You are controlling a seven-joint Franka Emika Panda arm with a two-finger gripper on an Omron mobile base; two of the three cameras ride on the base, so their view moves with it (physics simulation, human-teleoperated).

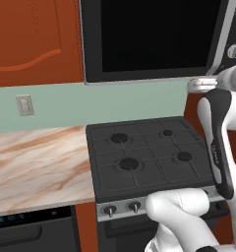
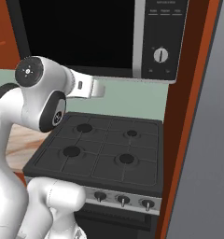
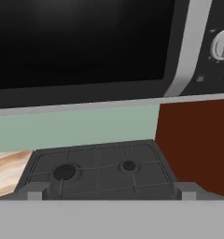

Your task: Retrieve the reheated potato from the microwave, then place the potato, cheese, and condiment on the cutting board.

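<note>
Arm raised before the closed microwave, jaws spread and empty.

Nearest, the white arm bends up over the black gas stove; its wrist sits at the right edge of the left base view, partly cut off. In the hand view the gripper shows two grey tips set wide apart at the bottom, nothing between them. Left of the stove lies the marbled surface, its left part out of frame. Beyond, above the stove, hangs the microwave, door shut; the black glass hides its inside. Its white knob sits on the right panel.
</note>
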